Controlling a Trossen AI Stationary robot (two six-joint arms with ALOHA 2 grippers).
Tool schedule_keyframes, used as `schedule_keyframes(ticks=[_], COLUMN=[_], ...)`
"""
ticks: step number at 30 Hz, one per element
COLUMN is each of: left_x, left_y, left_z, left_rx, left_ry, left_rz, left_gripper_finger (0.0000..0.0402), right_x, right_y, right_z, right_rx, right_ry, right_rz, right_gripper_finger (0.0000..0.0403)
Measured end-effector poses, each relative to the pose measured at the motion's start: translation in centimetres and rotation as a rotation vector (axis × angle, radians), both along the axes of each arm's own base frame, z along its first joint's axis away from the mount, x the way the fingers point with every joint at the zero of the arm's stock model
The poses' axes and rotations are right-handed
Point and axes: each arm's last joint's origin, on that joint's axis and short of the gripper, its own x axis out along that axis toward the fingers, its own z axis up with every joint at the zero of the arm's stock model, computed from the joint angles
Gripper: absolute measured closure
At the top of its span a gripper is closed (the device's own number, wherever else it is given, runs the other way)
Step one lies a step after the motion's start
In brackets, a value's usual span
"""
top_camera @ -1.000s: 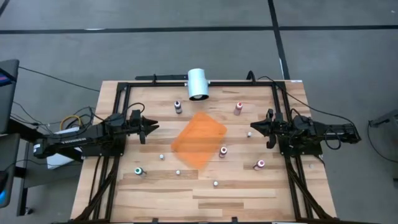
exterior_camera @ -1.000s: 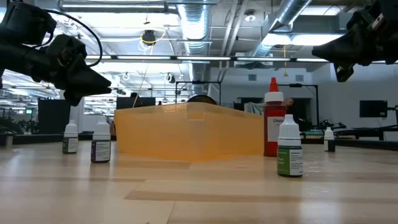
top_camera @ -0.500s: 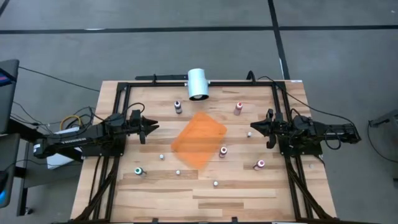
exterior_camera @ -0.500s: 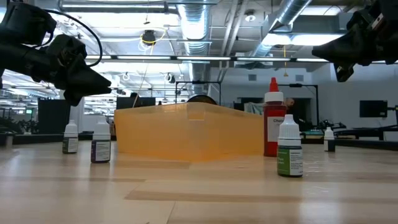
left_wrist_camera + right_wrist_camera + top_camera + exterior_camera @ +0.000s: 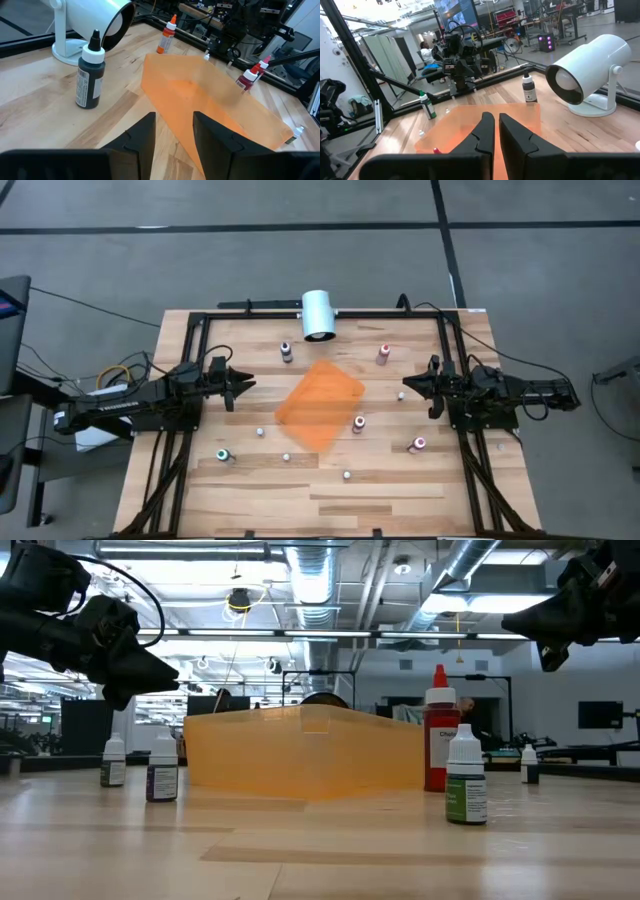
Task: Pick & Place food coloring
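Hovering above table (image 5: pixel 400 490), our left gripper (image 5: pixel 243 385) sits left of orange bin (image 5: pixel 320 405), fingers parted with narrow gap, holding nothing. Our right gripper (image 5: pixel 408 387) hangs right of bin, fingers pressed together, empty. We see food coloring bottles scattered upright around bin: dark-topped bottle (image 5: pixel 287 352) near white lamp (image 5: pixel 318 315), pink one (image 5: pixel 384 354) at far right, green one (image 5: pixel 223 454) near left, purple one (image 5: pixel 419 444) near right, another (image 5: pixel 359 423) just beside bin's edge.

right claw (image 5: pixel 496 131) shut | orange bin (image 5: pixel 485 126) | white lamp (image 5: pixel 590 67)
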Motion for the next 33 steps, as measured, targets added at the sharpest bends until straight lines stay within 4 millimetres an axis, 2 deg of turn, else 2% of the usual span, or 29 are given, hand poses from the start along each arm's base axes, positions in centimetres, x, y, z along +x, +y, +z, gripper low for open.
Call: schedule_keyframes(ticks=[33], left_x=[0.00], left_y=[0.00], left_z=[0.00], left_rx=[0.000], left_ry=[0.000], left_rz=[0.000], left_gripper_finger=[0.0280], right_x=[0.00], right_y=[-0.09], right_z=[0.22], right_rx=[0.021], right_ry=[-0.027], right_rz=[-0.012], right_gripper_finger=[0.0386])
